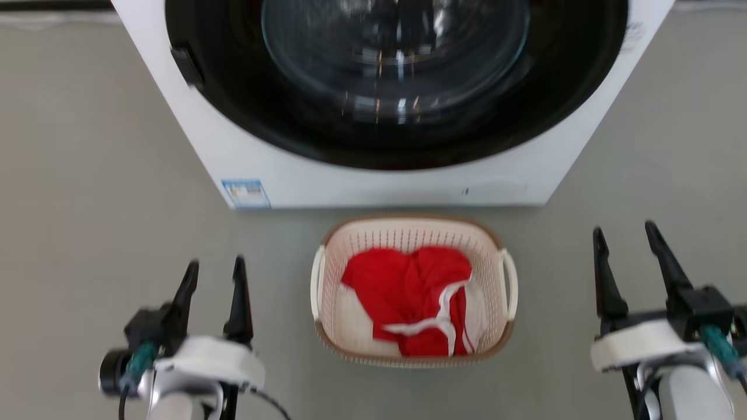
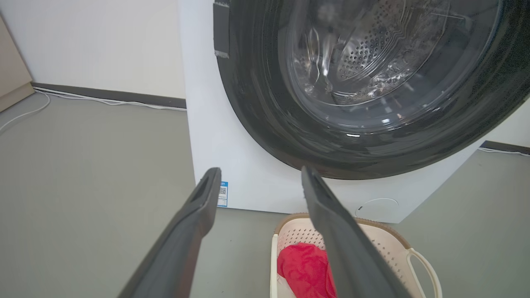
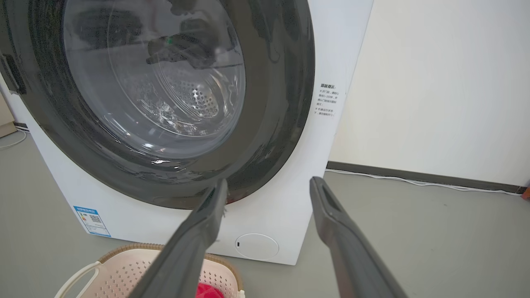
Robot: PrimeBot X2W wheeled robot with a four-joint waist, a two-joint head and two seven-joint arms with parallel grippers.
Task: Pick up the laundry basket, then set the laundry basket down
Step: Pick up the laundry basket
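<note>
The small cream-white perforated plastic laundry basket (image 1: 397,239) with the brown woven-look rim sat upright on the plain grey floor (image 1: 87,175). It was right in front of the big white front-loading washer (image 1: 379,184), just off its bottom edge and roughly centred under the dark round glass door (image 1: 397,76). A crumpled red cloth (image 1: 408,286) with some white trim was piled inside the basket. Its two white loop handles (image 1: 317,283) stuck out to either side, with nothing touching them.

The left gripper (image 1: 215,262) hung out in front of the washer's left corner, near the blue sticker (image 1: 246,193) and off to the left of the basket. Its long dark fingers pointed at the washer, spread fairly wide with nothing between them. The right gripper (image 1: 623,228) hung out past the washer's right corner, also spread wide and empty. Both were well apart from the basket.
</note>
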